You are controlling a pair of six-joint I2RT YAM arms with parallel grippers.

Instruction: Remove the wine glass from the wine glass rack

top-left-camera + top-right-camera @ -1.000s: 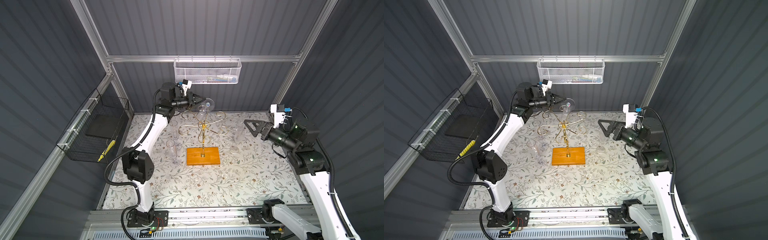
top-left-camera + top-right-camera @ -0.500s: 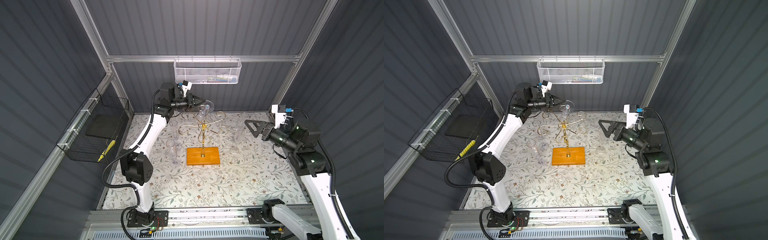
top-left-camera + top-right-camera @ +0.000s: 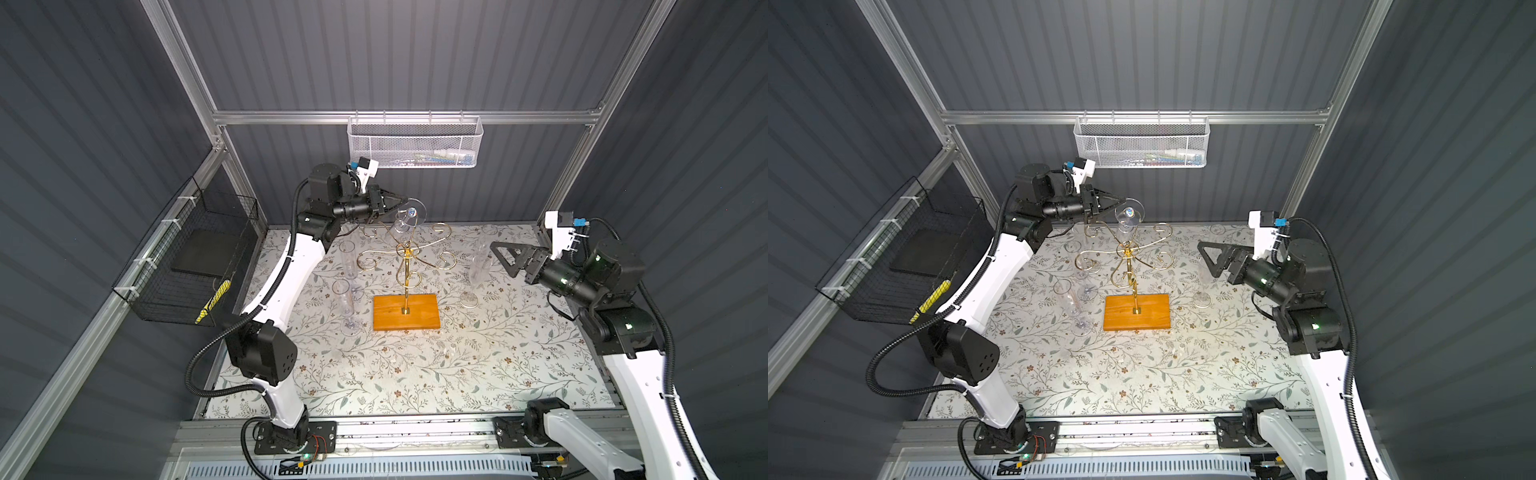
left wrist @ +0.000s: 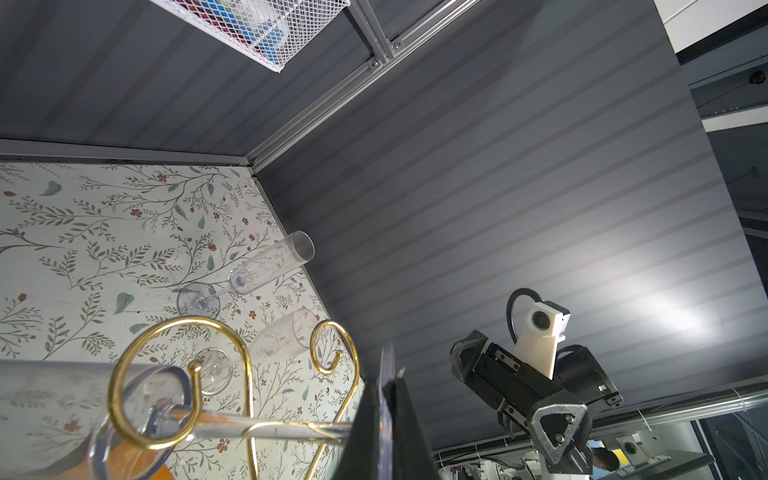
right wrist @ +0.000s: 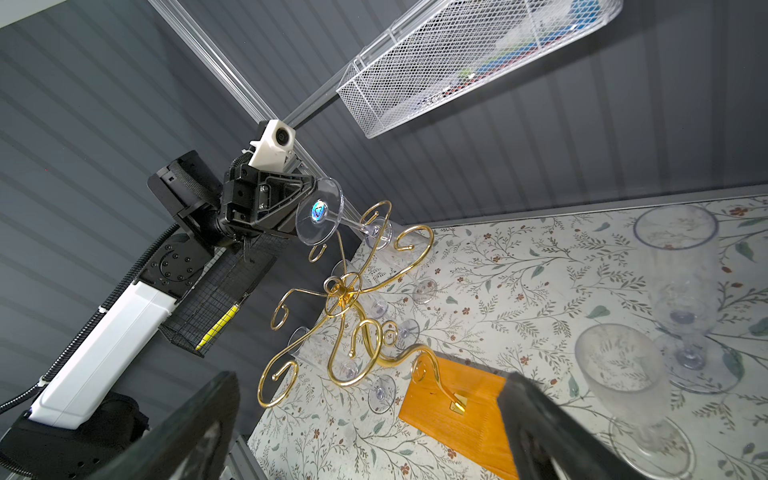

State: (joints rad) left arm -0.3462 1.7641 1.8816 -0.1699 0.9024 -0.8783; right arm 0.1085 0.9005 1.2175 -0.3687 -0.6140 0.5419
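The wine glass rack (image 3: 406, 266) (image 3: 1128, 266) is a thin gold pole with curled arms on an orange-brown wooden base (image 5: 453, 411). A clear wine glass (image 3: 405, 222) (image 3: 1128, 219) lies tilted at the rack's far arm, its stem (image 4: 270, 430) running through a gold scroll (image 4: 124, 374). My left gripper (image 3: 400, 204) (image 3: 1121, 203) (image 4: 388, 415) (image 5: 301, 195) is shut on the glass's round foot (image 5: 320, 212). My right gripper (image 3: 500, 259) (image 3: 1209, 259) (image 5: 370, 428) hangs open to the right of the rack, with nothing in it.
Clear glasses stand on the floral table left of the rack (image 3: 345, 303) (image 3: 348, 257) and right of it (image 3: 477, 268) (image 5: 623, 374). A white mesh basket (image 3: 415, 143) hangs on the back wall. A black wire basket (image 3: 187, 257) hangs on the left wall.
The left arm has shifted slightly to the left, still clamped on the glass's foot. The right arm has hardly moved.
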